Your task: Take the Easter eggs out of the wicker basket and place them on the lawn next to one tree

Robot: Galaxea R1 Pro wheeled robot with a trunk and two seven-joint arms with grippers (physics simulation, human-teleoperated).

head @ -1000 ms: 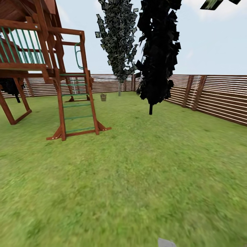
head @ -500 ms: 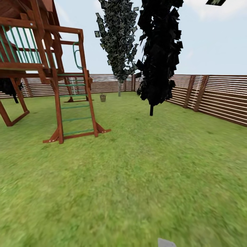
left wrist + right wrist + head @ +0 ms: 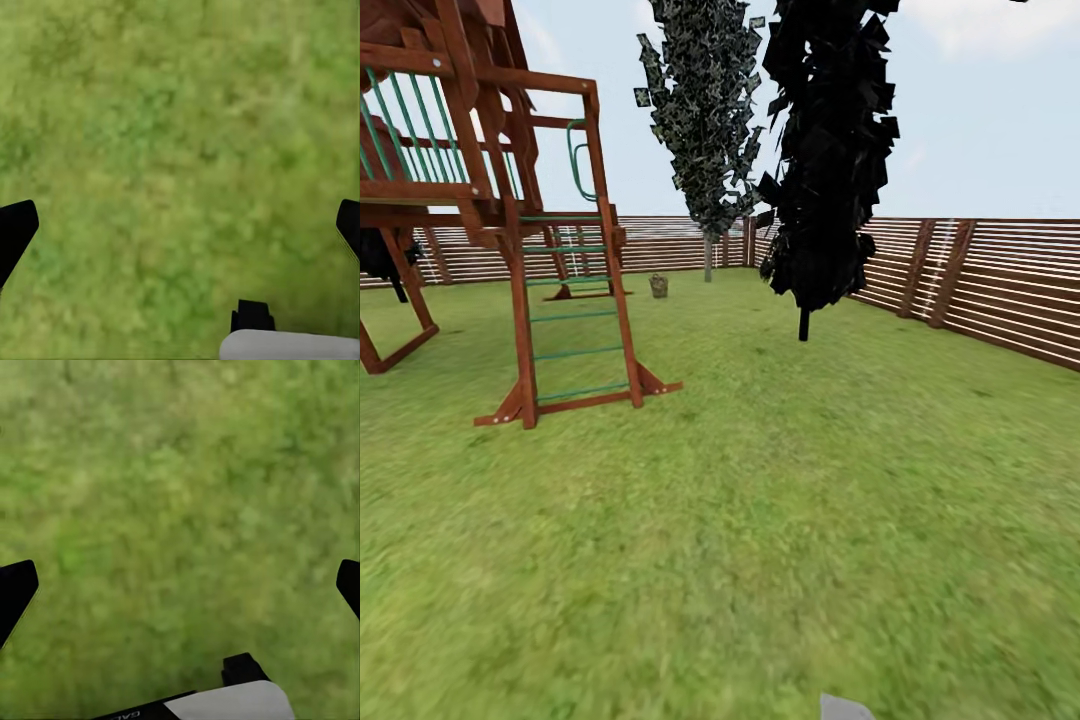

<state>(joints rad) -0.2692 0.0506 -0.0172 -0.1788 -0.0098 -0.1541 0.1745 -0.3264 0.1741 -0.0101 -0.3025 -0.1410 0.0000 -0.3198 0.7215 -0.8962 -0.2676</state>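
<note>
Two grippers hang over bare grass, each with its dark fingertips spread to opposite edges of its wrist view and nothing between them: the left gripper and the right gripper both stand wide apart and empty above the lawn. On the right arm's casing a few white letters begin "GAL" and are cut off by the picture's edge; no more can be read.

Against the head pictures of a second ago, the whole scene has slid a little: the play frame's ladder sits further left and lower in the picture, and the near dark tree slightly right. That is the camera shifting, and nothing in the yard has changed place relative to the rest.

Far off on the grass, just beyond the ladder and near the fence, stands the wicker basket, too small to tell what it holds. Close behind it rises the tree with the pale trunk. A second, blacker tree stands nearer, toward the right. The wooden fence of horizontal slats closes the garden along the back and right. Between the ladder's foot and the black tree's trunk a broad stretch of open lawn leads straight to the basket.
</note>
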